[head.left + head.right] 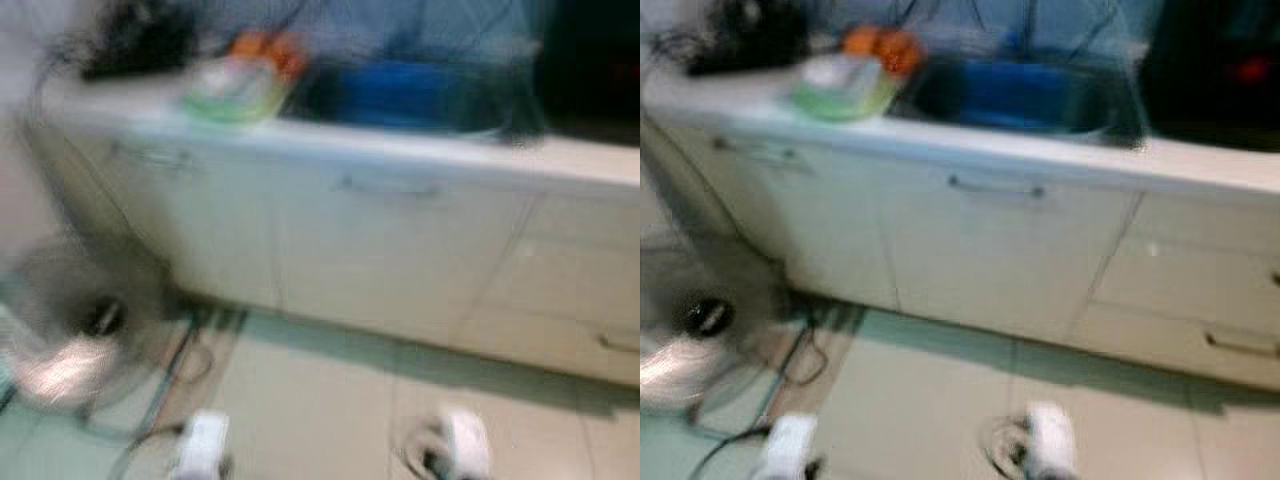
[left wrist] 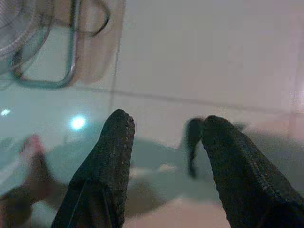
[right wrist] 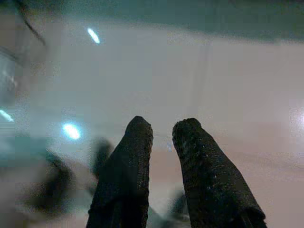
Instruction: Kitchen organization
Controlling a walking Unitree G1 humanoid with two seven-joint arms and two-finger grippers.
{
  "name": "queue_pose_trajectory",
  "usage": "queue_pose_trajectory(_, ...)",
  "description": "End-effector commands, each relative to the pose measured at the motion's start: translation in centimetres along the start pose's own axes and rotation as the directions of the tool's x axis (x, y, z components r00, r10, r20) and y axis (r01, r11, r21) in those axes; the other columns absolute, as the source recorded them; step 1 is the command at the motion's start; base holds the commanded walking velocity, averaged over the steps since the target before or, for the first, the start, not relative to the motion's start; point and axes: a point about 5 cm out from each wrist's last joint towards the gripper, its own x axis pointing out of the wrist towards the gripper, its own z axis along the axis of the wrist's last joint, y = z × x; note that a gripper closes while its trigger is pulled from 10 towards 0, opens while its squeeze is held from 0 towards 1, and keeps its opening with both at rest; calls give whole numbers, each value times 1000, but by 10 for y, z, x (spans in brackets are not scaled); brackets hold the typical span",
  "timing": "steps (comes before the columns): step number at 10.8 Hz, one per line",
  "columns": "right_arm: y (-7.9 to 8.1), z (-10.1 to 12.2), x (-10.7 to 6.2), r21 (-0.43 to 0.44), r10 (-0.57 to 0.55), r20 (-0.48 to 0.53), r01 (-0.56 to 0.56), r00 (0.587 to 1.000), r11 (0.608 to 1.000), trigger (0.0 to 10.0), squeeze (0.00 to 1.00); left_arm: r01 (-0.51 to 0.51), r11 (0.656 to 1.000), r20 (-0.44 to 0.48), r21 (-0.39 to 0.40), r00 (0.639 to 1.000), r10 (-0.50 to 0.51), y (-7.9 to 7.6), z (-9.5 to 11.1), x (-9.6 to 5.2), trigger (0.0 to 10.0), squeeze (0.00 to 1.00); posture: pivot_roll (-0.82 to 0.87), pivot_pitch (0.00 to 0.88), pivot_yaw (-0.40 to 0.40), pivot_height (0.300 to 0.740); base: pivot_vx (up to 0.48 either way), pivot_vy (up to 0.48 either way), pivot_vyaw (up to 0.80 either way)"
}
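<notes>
Nearest my cameras are my own fingers. The left gripper hangs over the pale tiled floor with its two black fingers spread wide apart and nothing between them. The right gripper hangs over the same floor, fingers parted by a narrower gap, also holding nothing. From the left wrist I see a floor fan on its tube stand just beyond the fingers.

From the head the whole scene is blurred. At 6 o'clock, low in the frame, I make out two white shapes over the tiles; they are my own grippers. At 8 o'clock stands the fan, with a dark cable trailing across the floor beside it. At 12 o'clock runs the kitchen counter over cream cabinet doors with a bar handle. Set in the counter is the sink, its basin looking blue. At 11 o'clock, just beside the sink, sits a green-and-white container with orange items behind it. At 10 o'clock, further along the counter, is a dark object too smeared to name.
</notes>
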Motion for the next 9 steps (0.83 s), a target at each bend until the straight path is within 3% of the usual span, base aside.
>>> queue_pose_trajectory(1,-16,-10,-6,0,-42,-27,42,999,999,10000,0,16,1000,52,-3,999,-16,-8,17,3,10000,0,193,45,17,740,480,0,0)
queue_pose_trajectory(6,-16,-10,-6,7,-42,-23,43,999,999,10000,0,16,1000,53,-11,998,-15,-7,16,3,10000,0,192,48,16,740,455,0,0)
queue_pose_trajectory(9,-16,-9,-6,-3,-39,-24,39,999,999,10000,0,14,1000,77,-9,997,-14,-7,20,3,10000,0,194,47,17,740,0,0,0)
